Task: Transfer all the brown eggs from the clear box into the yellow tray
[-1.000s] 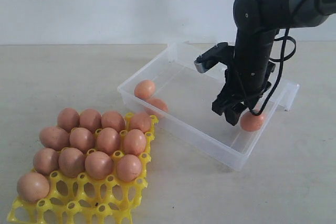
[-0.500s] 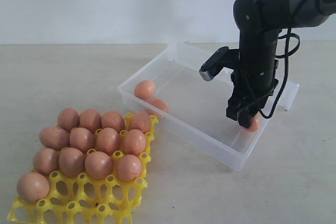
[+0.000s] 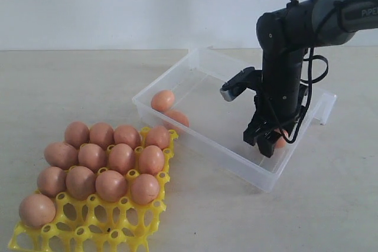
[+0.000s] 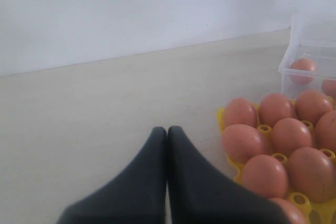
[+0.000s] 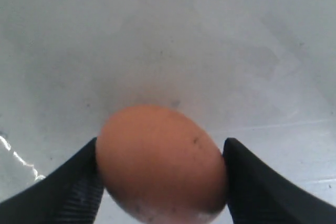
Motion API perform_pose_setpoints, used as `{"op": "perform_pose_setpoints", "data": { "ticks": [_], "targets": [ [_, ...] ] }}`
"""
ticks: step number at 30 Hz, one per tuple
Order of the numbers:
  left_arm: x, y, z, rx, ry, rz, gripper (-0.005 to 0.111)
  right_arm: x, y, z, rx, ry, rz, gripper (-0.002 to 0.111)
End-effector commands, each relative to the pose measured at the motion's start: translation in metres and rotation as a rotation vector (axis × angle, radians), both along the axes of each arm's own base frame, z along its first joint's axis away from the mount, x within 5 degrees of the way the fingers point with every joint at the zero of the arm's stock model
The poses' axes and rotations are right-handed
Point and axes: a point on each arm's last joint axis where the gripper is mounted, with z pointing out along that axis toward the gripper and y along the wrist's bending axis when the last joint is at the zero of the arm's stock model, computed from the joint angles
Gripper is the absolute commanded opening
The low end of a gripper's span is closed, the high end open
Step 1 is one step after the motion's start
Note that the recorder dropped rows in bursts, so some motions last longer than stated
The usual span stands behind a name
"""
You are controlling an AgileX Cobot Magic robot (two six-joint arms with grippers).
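Note:
Several brown eggs (image 3: 121, 157) fill the far rows of the yellow tray (image 3: 88, 231) at the front left. The clear box (image 3: 201, 140) lies behind it, to the right, with two eggs (image 3: 163, 100) in its left corner. My right gripper (image 3: 266, 146) reaches down into the box's near right corner. In the right wrist view its fingers (image 5: 79, 182) straddle one brown egg (image 5: 163, 161), which rests on the box floor. My left gripper (image 4: 167, 129) is shut and empty, well above the table beside the tray (image 4: 223, 115). It is out of the exterior view.
The box's hinged lid (image 3: 322, 107) hangs off its far right side. The tray's front rows of cups (image 3: 112, 228) hold only one egg, at the left end. A white wall (image 3: 118, 4) backs the beige table.
My right gripper swung right over the lone egg, then dropped lower in the box with its fingers still open around it. The left gripper and tray eggs show no change.

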Motion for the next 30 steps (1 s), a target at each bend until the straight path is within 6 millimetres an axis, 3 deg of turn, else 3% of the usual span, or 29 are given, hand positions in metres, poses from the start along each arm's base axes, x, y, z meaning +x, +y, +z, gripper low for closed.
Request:
{"op": "perform_pose_setpoints", "data": {
  "ticks": [1, 3, 4, 7, 8, 14, 17, 23, 26, 30],
  "targets": [
    [0.0, 0.0, -0.001, 0.0, 0.0, -0.008, -0.004, 0.005, 0.002, -0.001, 0.031, -0.057, -0.003, 0.06],
    [0.0, 0.0, -0.001, 0.0, 0.0, -0.008, -0.004, 0.006, 0.002, -0.002, 0.032, -0.057, -0.005, 0.055],
    [0.0, 0.0, -0.001, 0.0, 0.0, -0.008, -0.004, 0.005, 0.002, -0.002, 0.031, -0.055, -0.006, 0.047],
    [0.0, 0.0, -0.001, 0.0, 0.0, -0.008, -0.004, 0.004, 0.002, -0.002, 0.024, -0.037, 0.01, 0.008],
    [0.0, 0.0, -0.001, 0.0, 0.0, -0.008, -0.004, 0.004, 0.001, -0.002, 0.018, -0.037, 0.016, 0.0],
    [0.0, 0.0, -0.001, 0.0, 0.0, -0.008, -0.004, 0.005, -0.001, 0.003, 0.002, -0.059, 0.003, 0.001],
    [0.0, 0.0, -0.001, 0.0, 0.0, -0.008, -0.004, 0.006, 0.002, 0.028, 0.073, -0.154, -0.118, -0.001],
    [0.0, 0.0, -0.001, 0.0, 0.0, -0.008, -0.004, 0.003, 0.025, 0.096, 0.398, -0.387, -0.247, 0.0],
    [0.0, 0.0, -0.001, 0.0, 0.0, -0.008, -0.004, -0.013, 0.047, 0.118, 0.529, -0.424, -0.248, 0.0],
    [0.0, 0.0, -0.001, 0.0, -0.003, -0.008, -0.004, -0.063, 0.086, 0.124, 0.69, -0.566, -0.136, 0.0]
  ]
}}
